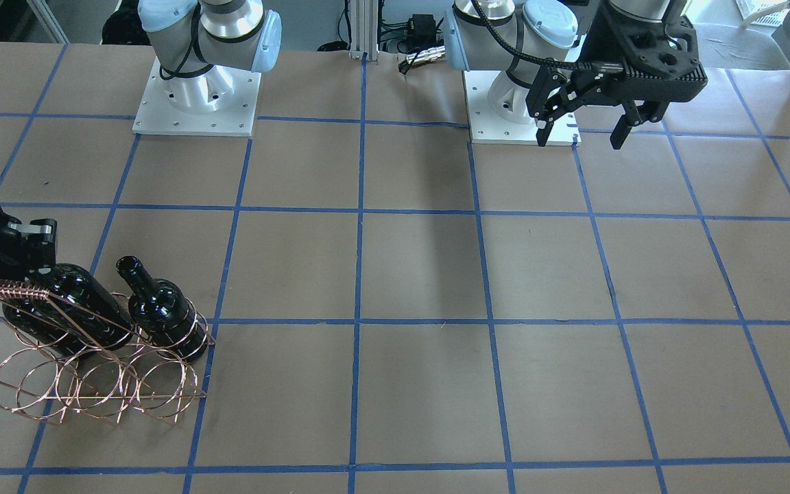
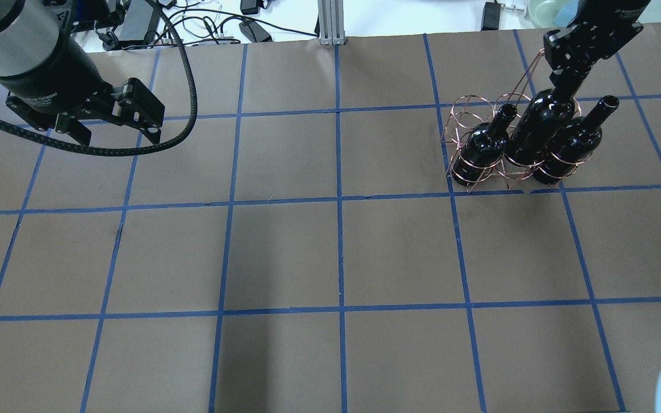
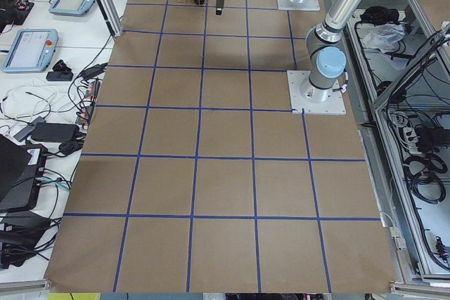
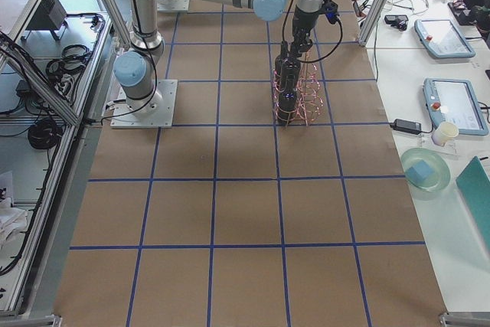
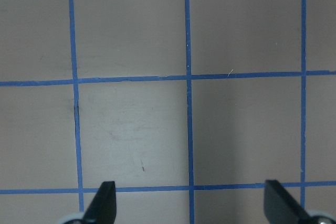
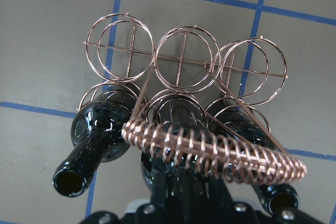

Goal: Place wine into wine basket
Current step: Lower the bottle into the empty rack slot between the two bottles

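The rose-gold wire wine basket stands at the far right of the table; its ribbed top bar crosses the right wrist view. Three black bottles lie in its rings. My right gripper is shut on the neck of the middle wine bottle, whose body rests in the basket with the neck tilted up. The left bottle and right bottle lie free beside it, mouths open. My left gripper is open and empty above the table at the far left, fingertips spread wide.
The two arm bases stand at the robot's edge of the table. Cables and power bricks lie beyond the far edge. Brown table surface with a blue tape grid spans the middle.
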